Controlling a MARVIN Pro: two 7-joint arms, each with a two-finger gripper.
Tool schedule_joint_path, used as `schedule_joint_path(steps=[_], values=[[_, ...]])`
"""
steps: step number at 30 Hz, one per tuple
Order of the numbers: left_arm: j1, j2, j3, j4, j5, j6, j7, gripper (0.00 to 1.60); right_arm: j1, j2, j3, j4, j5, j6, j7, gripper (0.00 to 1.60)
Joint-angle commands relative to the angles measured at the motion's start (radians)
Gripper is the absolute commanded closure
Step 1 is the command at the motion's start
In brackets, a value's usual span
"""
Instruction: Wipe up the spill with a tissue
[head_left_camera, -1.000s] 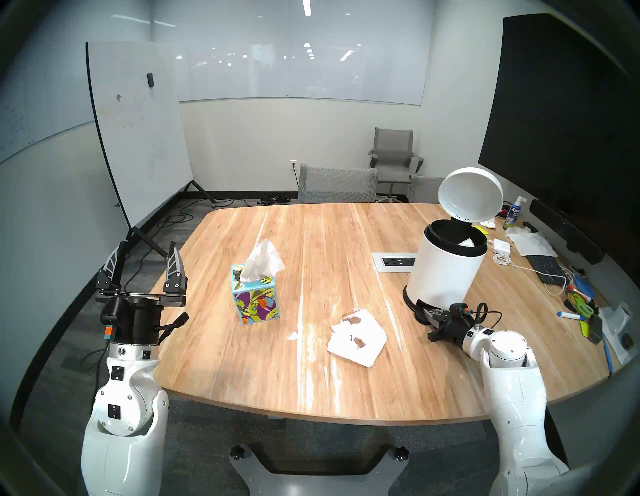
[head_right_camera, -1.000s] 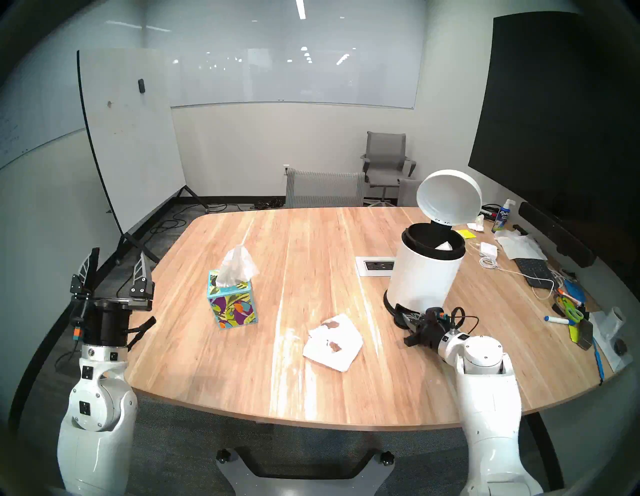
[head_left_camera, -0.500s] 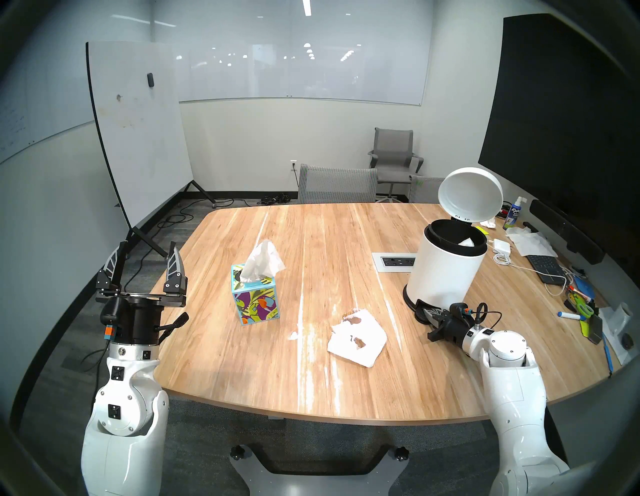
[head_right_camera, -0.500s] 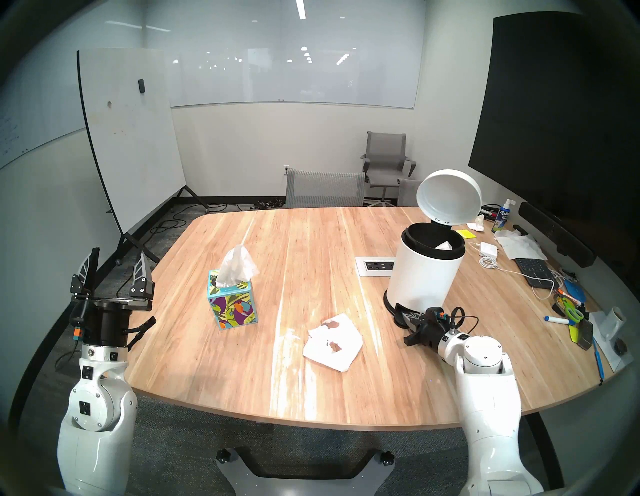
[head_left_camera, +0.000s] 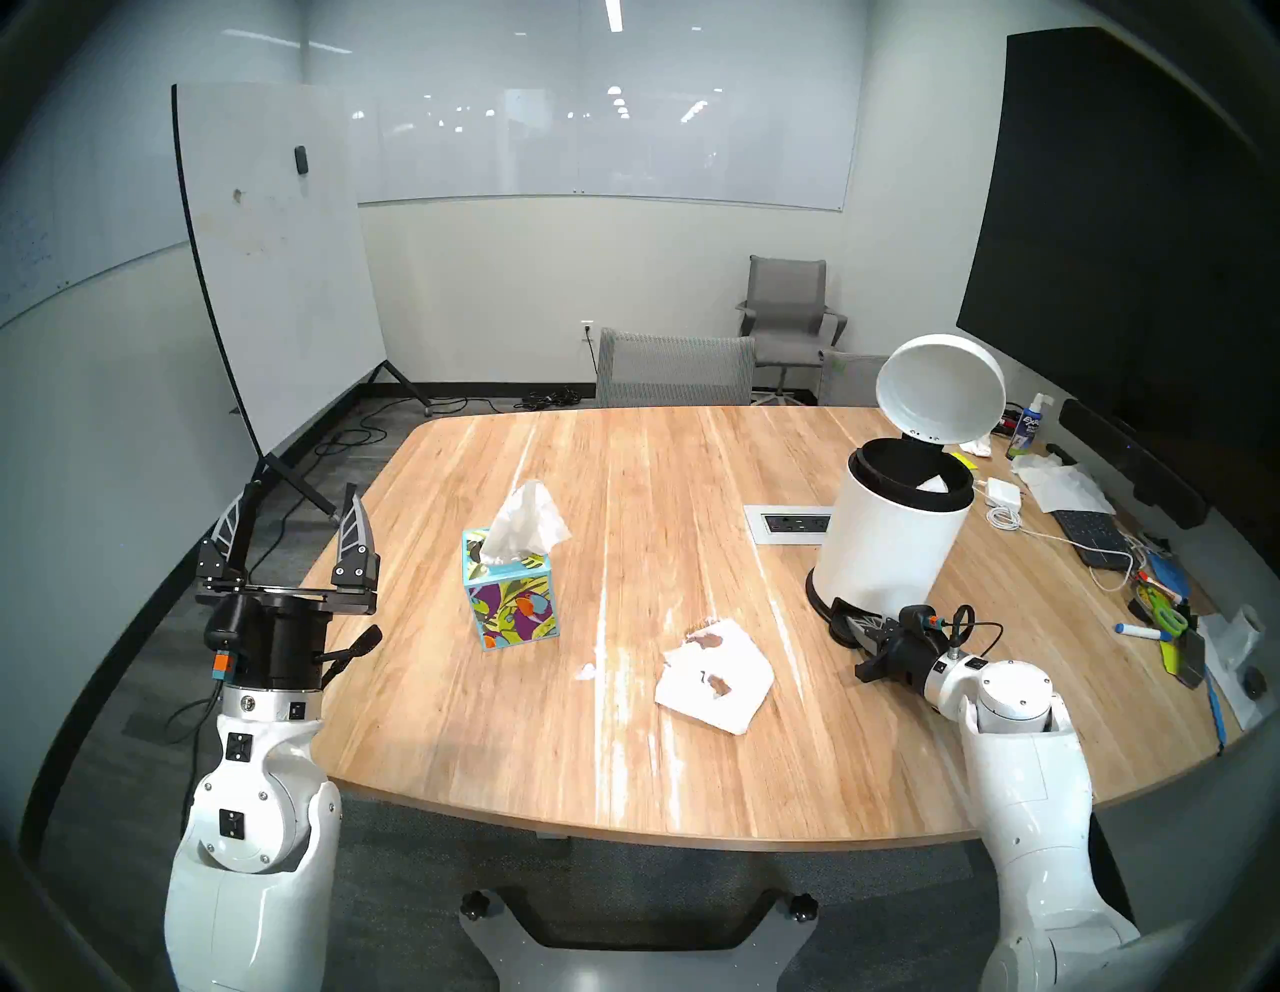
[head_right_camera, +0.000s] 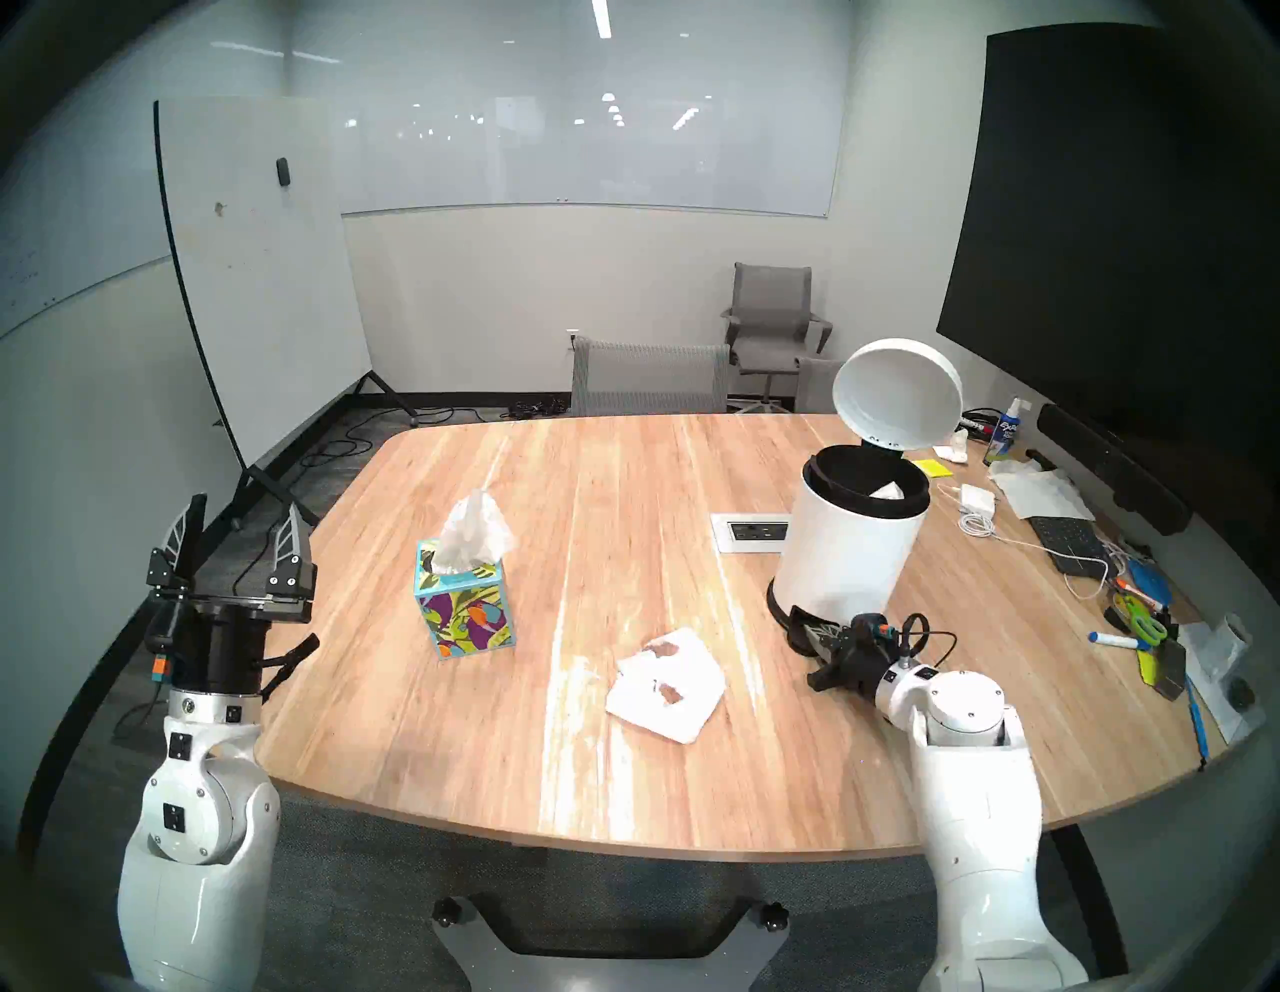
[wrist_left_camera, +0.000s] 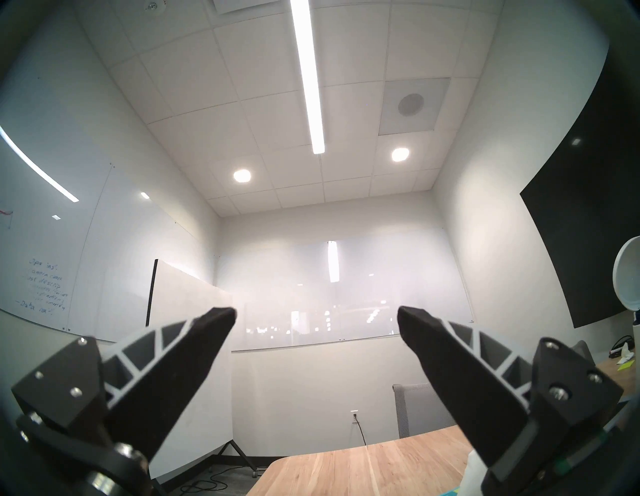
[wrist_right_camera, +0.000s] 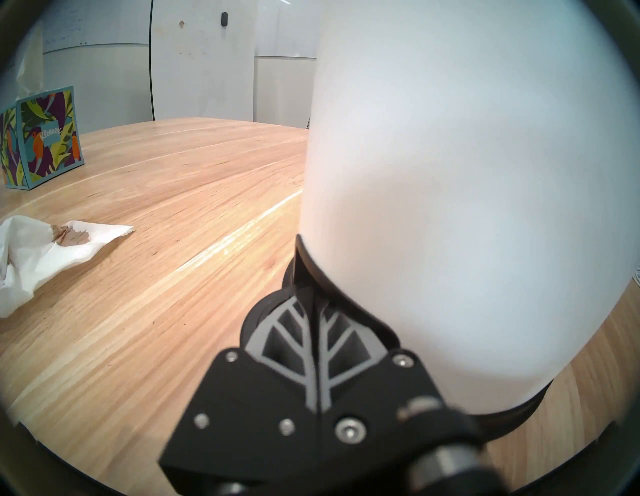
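A used white tissue (head_left_camera: 734, 693) lies flat on the wooden table (head_left_camera: 485, 727), with two brown wet stains (head_left_camera: 708, 639) soaked into it; it also shows in the right wrist view (wrist_right_camera: 41, 249). A small pale whitish blot (head_left_camera: 587, 670) sits on the wood to its left. The colourful tissue box (head_left_camera: 509, 589) stands further left with a tissue sticking up. My left gripper (head_left_camera: 298, 495) is open and empty, pointing up, beyond the table's left edge. My right gripper (head_left_camera: 862, 627) is shut, its tips on the black pedal of the white bin (head_left_camera: 893, 533), whose lid stands open.
A power outlet plate (head_left_camera: 796, 523) is set into the table beside the bin. Markers, scissors, a keyboard (head_left_camera: 1087, 533) and cables crowd the right edge. Grey chairs (head_left_camera: 675, 367) stand at the far edge. A whiteboard on a stand (head_left_camera: 277, 277) is at the left.
My left arm has shifted slightly towards the table, its gripper still open. The right arm, tissue and bin have not moved.
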Motion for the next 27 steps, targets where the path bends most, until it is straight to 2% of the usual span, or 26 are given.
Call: schedule_joint_path(steps=[1, 6, 12, 18, 21, 25, 27], values=[[0.007, -0.023, 0.057, -0.077, 0.021, -0.033, -0.011, 0.00, -0.046, -0.003, -0.023, 0.090, -0.043, 0.042, -0.017, 1.60], [0.005, -0.018, 0.085, -0.072, 0.059, -0.078, -0.033, 0.00, -0.044, -0.002, -0.025, 0.093, -0.042, 0.042, -0.018, 1.60], [-0.018, 0.003, 0.102, -0.006, 0.117, -0.130, -0.070, 0.00, -0.043, -0.001, -0.027, 0.095, -0.041, 0.041, -0.019, 1.60], [-0.118, 0.044, 0.109, 0.083, 0.149, -0.146, -0.104, 0.00, -0.045, -0.001, -0.026, 0.092, -0.037, 0.037, -0.018, 1.60], [-0.151, 0.068, 0.109, 0.104, 0.154, -0.150, -0.119, 0.12, -0.047, -0.001, -0.025, 0.089, -0.033, 0.033, -0.017, 1.60], [-0.188, 0.098, 0.111, 0.111, 0.157, -0.156, -0.140, 0.00, -0.049, -0.002, -0.023, 0.087, -0.029, 0.029, -0.015, 1.60], [-0.197, 0.116, 0.114, 0.105, 0.156, -0.155, -0.152, 0.00, -0.050, -0.002, -0.023, 0.086, -0.027, 0.027, -0.015, 1.60]])
